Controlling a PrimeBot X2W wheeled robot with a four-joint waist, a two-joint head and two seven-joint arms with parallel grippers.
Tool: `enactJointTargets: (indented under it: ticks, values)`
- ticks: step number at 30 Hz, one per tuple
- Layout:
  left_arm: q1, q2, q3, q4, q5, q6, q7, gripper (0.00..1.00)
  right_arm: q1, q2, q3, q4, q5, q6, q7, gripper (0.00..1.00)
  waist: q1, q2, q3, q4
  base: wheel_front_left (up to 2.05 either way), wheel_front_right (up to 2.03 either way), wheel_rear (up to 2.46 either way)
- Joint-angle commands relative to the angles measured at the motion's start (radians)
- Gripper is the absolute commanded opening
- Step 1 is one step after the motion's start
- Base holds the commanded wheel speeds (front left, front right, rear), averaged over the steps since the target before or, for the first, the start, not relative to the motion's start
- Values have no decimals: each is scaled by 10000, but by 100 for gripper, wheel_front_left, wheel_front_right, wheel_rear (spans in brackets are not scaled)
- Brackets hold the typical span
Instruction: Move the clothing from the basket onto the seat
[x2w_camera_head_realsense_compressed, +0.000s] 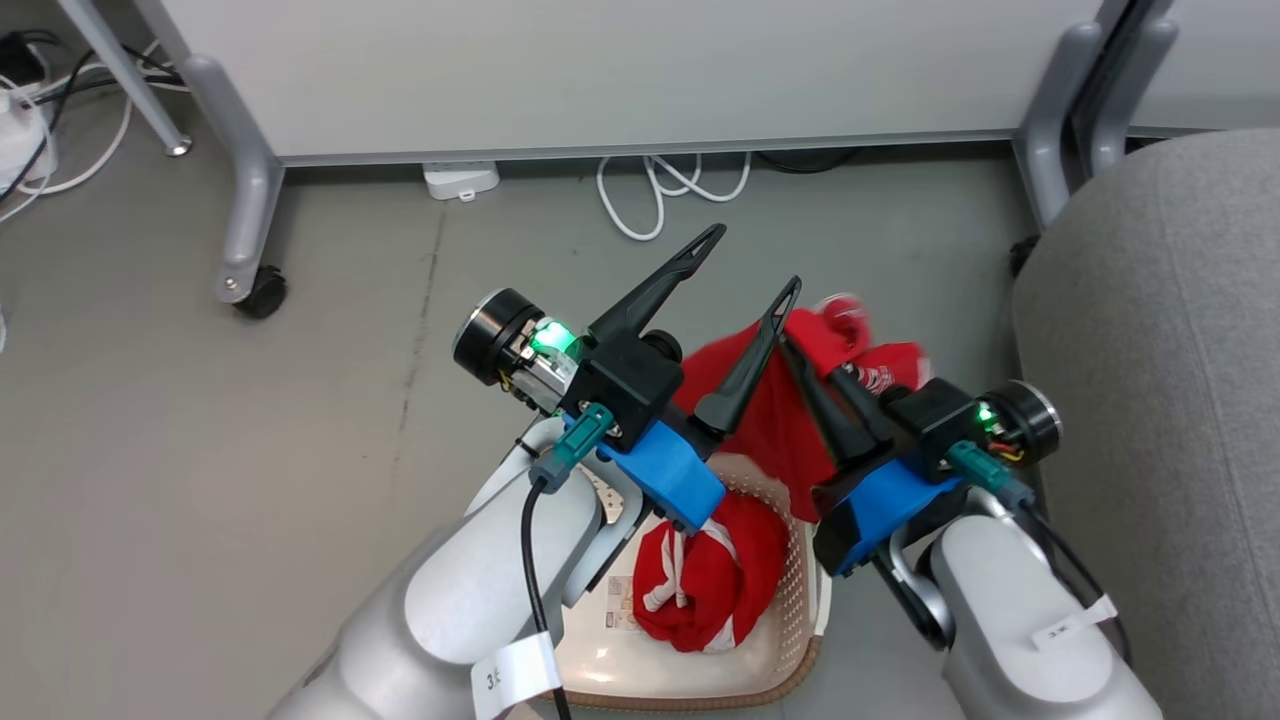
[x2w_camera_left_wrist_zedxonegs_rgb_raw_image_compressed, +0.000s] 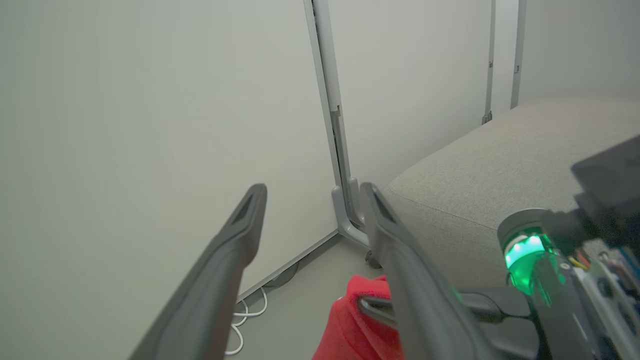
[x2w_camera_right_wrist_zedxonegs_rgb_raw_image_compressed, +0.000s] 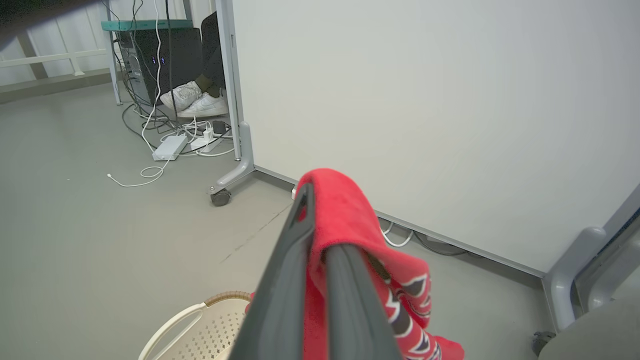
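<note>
The right gripper is clenched on a soft red jersey with white lettering, held above the perforated plastic basket. A second jersey lies bunched inside. The left gripper gapes, empty. The rounded grey fabric seat stands beside the basket.

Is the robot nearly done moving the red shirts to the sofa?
Not yet. No garment lies on the visible part of the grey fabric seat. The right gripper is shut on one red jersey, held over the off-white perforated basket. The second red-and-white jersey sits bundled in the basket, and the left gripper is open, empty.
</note>
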Motion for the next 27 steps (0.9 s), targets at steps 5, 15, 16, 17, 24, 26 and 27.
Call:
enactJointTargets:
  ticks: [5,15,16,17,24,26,27]
  values:
    - [150,157,36,13,119,5,-43,100,-24,-111,-747,-335,-256,1,-8,0,0,0,197,-557,0,0,0]
    - [252,317,-84,28,283,-89,-38,100,81,-238,-1678,-1303,-308,1,-6,0,0,0,602,-1881,0,0,0]
    - [245,326,-101,33,304,-106,-38,100,115,-242,-1721,-1411,-293,1,-8,0,0,0,631,-2022,0,0,0]
    - [246,336,-103,27,320,-92,-38,100,139,-250,-1746,-1504,-273,1,-6,0,0,0,665,-2170,0,0,0]
    - [340,473,-86,-41,342,-95,-38,100,519,-220,-2174,-2208,-207,1,-7,0,0,0,819,-3152,0,0,0]
    - [352,505,-124,-31,365,-106,-37,100,672,-239,-2353,-2406,-221,1,-6,0,0,0,859,-3411,0,0,0]
    - [359,511,-155,-17,379,-112,-37,100,758,-236,-2463,-2506,-227,1,-6,0,0,0,877,-3528,0,0,0]
